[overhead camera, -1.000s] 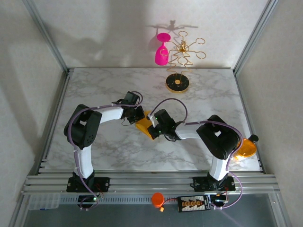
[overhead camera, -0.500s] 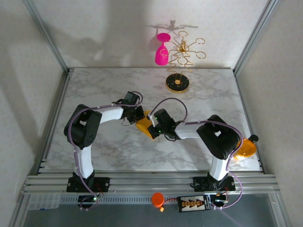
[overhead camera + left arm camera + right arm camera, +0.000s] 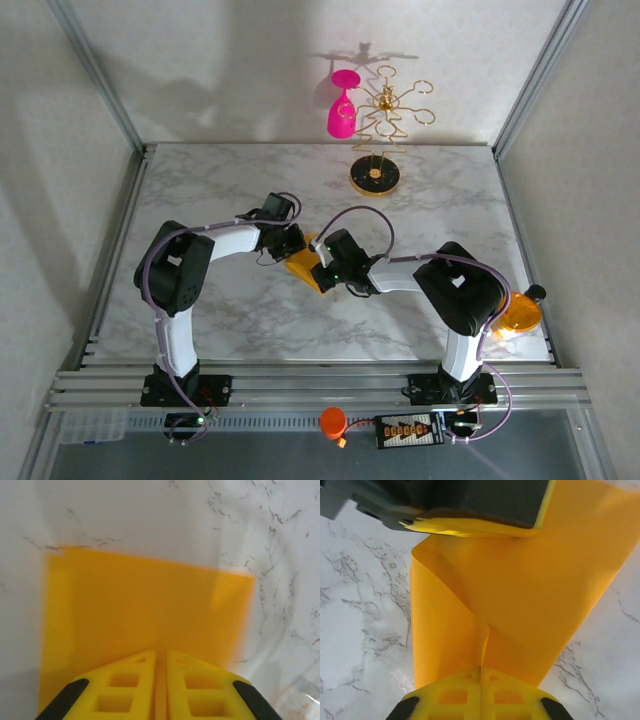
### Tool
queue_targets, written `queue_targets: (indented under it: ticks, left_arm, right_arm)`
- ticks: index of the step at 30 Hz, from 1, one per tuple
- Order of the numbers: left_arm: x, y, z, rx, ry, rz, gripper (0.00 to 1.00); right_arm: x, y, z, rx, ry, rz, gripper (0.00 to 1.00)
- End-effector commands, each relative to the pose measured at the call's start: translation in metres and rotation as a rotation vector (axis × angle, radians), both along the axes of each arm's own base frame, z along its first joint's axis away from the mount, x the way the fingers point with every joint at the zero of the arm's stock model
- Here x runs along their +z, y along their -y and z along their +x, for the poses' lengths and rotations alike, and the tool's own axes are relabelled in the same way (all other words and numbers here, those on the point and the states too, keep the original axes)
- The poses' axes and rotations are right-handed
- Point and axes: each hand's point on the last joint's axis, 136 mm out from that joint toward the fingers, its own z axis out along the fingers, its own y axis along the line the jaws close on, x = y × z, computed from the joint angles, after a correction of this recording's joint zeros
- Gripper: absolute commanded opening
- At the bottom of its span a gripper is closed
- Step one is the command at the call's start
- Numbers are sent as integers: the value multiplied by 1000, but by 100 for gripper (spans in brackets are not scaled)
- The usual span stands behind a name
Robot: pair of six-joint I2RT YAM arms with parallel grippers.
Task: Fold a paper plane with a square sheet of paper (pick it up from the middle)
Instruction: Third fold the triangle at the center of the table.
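Top external: square sheet of paper (image 3: 302,270) above middle of marble table (image 3: 440,200), between left gripper (image 3: 293,248) and right gripper (image 3: 322,270). Left wrist: fingers nearly together, opening over sheet. Right wrist: fingers closed on sheet, crease rising from them

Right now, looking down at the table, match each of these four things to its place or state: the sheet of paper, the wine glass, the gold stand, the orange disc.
Things:
1. sheet of paper
2. wine glass
3. gold stand
4. orange disc

Places or states:
A. pink, hanging upside down
B. at the right edge of the table, towards the near side
C. bent, over the middle of the table
D. standing at the far edge of the table

Pairs: 1-C, 2-A, 3-D, 4-B
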Motion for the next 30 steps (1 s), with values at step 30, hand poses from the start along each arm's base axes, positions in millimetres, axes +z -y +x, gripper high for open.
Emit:
queue_targets:
  ticks: [30]
  left_arm:
    - [9, 9, -54, 198, -52, -201, 11]
  right_arm:
    - [-27, 9, -5, -19, -84, -67, 0]
